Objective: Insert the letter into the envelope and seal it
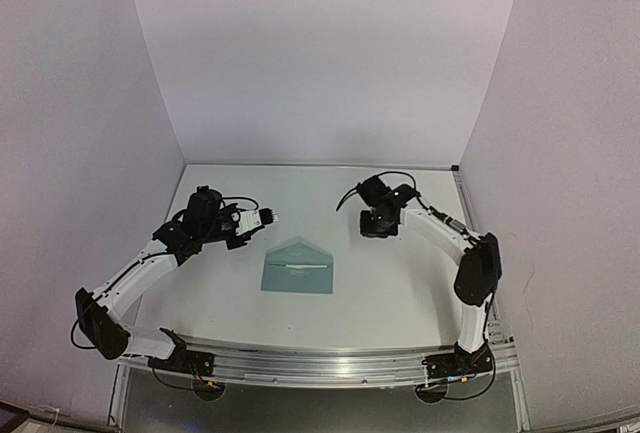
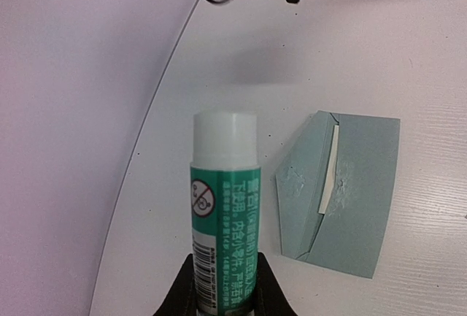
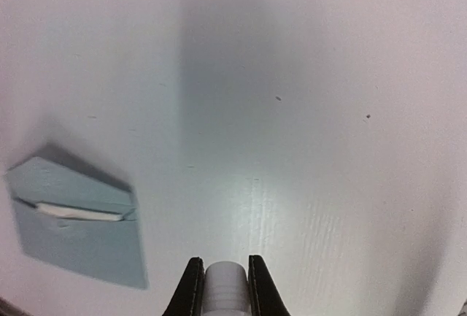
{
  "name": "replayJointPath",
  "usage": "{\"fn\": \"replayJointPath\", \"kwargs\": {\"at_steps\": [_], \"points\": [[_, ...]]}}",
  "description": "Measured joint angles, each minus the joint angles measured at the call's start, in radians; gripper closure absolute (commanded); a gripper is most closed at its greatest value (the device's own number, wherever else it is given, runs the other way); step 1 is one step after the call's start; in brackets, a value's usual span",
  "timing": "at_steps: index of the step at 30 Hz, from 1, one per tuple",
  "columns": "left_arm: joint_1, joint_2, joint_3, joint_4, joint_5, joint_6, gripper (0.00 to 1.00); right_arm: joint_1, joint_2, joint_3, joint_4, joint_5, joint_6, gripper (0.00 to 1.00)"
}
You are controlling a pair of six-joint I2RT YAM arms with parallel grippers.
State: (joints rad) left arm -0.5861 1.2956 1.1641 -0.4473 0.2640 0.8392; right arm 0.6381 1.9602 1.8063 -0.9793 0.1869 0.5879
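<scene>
The pale teal envelope point(image 1: 297, 268) lies flat in the middle of the table with its triangular flap open and pointing to the far side. It also shows in the left wrist view point(image 2: 350, 199) and the right wrist view point(image 3: 80, 228). Only a thin cream strip of the letter point(image 2: 330, 174) shows at the envelope's mouth; the rest is hidden inside. My left gripper point(image 2: 225, 287) is shut on a green-labelled glue stick point(image 2: 225, 206), held above the table left of the envelope. My right gripper point(image 3: 225, 283) is shut on a small white cap point(image 3: 225, 290), to the far right of the envelope.
White walls close in the table on the left, back and right. The table's back edge point(image 1: 320, 165) runs behind both arms. A metal rail point(image 1: 320, 363) with the arm bases lines the near edge.
</scene>
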Motion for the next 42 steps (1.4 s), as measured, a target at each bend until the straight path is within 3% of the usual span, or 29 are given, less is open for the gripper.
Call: {"fn": "replayJointPath", "kwargs": {"at_steps": [7,17,24,28,30,32,34,42], "points": [[0.0,-0.006,0.0,0.0,-0.006,-0.002,1.0,-0.026,0.219,-0.099,0.007,0.086,-0.018,1.0],[0.0,-0.007,0.0,-0.001,-0.006,-0.007,1.0,-0.1,0.275,-0.098,0.12,0.034,-0.02,0.99],[0.0,-0.007,0.0,-0.001,-0.006,-0.006,1.0,-0.106,0.279,-0.096,0.149,-0.008,-0.013,0.64],[0.0,-0.008,0.0,-0.001,-0.006,-0.006,1.0,-0.106,0.279,-0.096,0.156,-0.021,-0.011,0.61],[0.0,-0.008,0.0,-0.001,-0.006,-0.006,1.0,-0.106,0.279,-0.096,0.157,-0.024,-0.012,0.54],[0.0,-0.008,0.0,-0.001,-0.006,-0.006,1.0,-0.106,0.279,-0.095,0.157,-0.03,-0.015,0.36],[0.0,-0.008,0.0,-0.001,-0.006,-0.006,1.0,-0.106,0.279,-0.089,0.154,-0.04,-0.027,0.13],[0.0,-0.008,0.0,-0.005,-0.006,0.001,1.0,-0.104,0.216,0.063,0.112,-0.069,-0.089,0.08]]}}
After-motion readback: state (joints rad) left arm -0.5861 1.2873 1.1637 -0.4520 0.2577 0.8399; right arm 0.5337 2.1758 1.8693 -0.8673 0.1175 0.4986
